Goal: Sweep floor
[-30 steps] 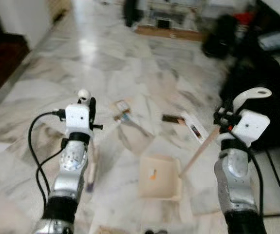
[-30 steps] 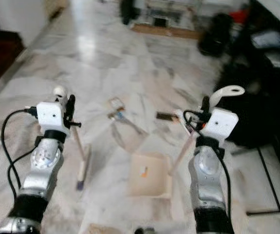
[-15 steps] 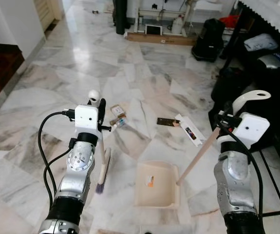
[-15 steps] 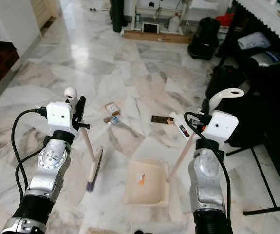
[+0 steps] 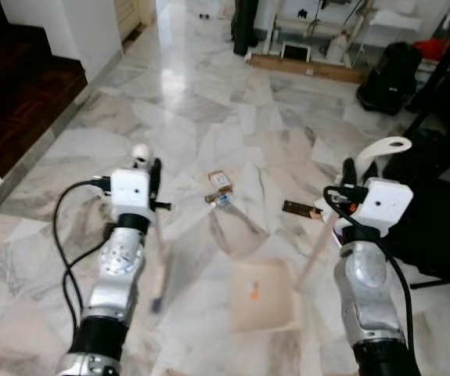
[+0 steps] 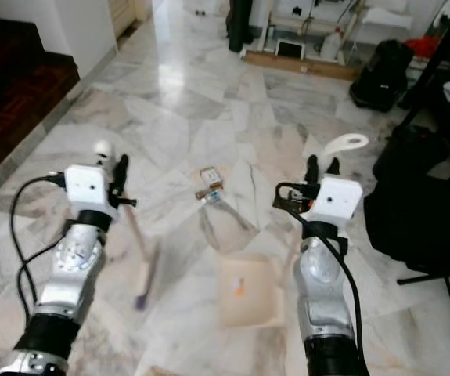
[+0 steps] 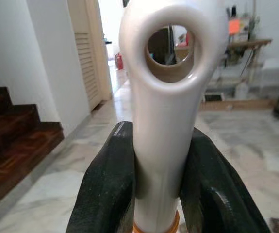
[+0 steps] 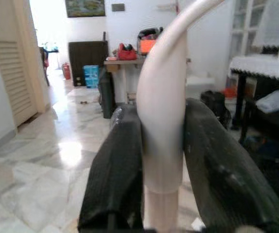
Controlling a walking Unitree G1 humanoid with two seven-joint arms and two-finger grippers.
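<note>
Fingers (image 7: 107, 194) of both grippers clamp handles — broom (image 5: 159, 270) left, dustpan (image 5: 265, 296) right.

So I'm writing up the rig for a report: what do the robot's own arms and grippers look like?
Both arms are silver metal with black lower sections and white boxy wrist housings. The left gripper and right gripper each have two thick black fingers. Black cables loop beside both wrists.

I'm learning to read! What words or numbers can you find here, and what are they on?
None can be read.
Small packet on the floor: print too blurred.
Dark wrapper: print too blurred.
Wall picture: too small to tell.
Broom in the left hand, dustpan handle in the right: plain.
</note>
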